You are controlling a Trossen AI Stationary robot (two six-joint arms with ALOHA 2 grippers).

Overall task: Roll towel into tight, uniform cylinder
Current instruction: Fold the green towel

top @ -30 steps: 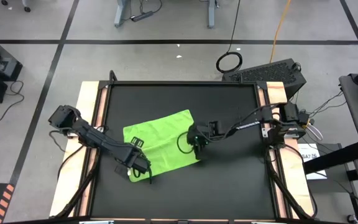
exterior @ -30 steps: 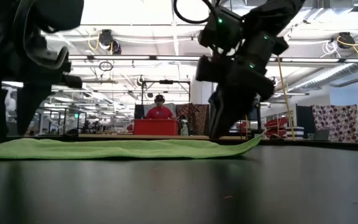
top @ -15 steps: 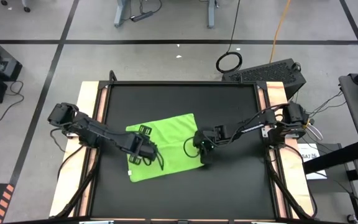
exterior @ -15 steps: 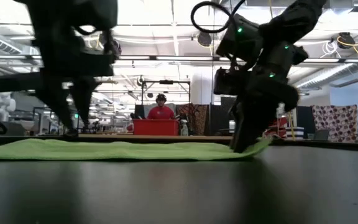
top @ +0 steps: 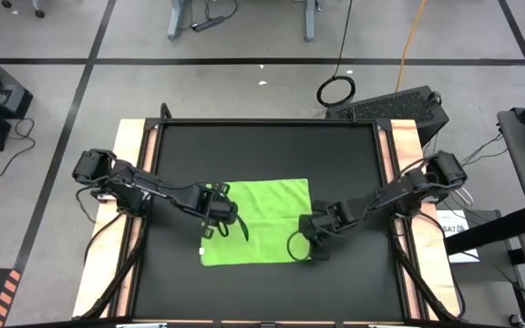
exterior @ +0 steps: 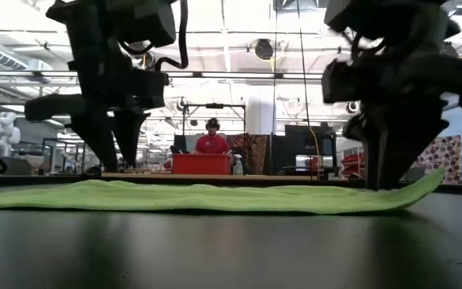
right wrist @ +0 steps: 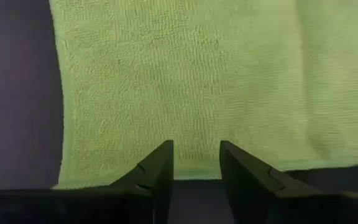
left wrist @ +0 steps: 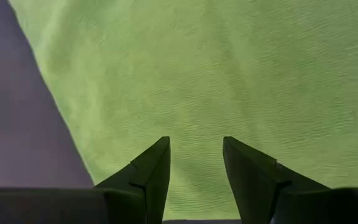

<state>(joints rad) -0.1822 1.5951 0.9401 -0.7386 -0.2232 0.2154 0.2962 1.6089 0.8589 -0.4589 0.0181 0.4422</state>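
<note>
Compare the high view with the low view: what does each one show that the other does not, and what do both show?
Only the high view shows the towel's full outline, flat and unrolled on the black table, with the left gripper over its left part and the right gripper at its near right corner.

Only the low view shows the room behind the table, with a person in red, and the towel's right edge lifted a little.

Both show the towel and the two grippers on it.

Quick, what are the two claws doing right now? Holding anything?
Left gripper: open, holding nothing, above the towel.
Right gripper: open, holding nothing, at the towel's edge.
</note>
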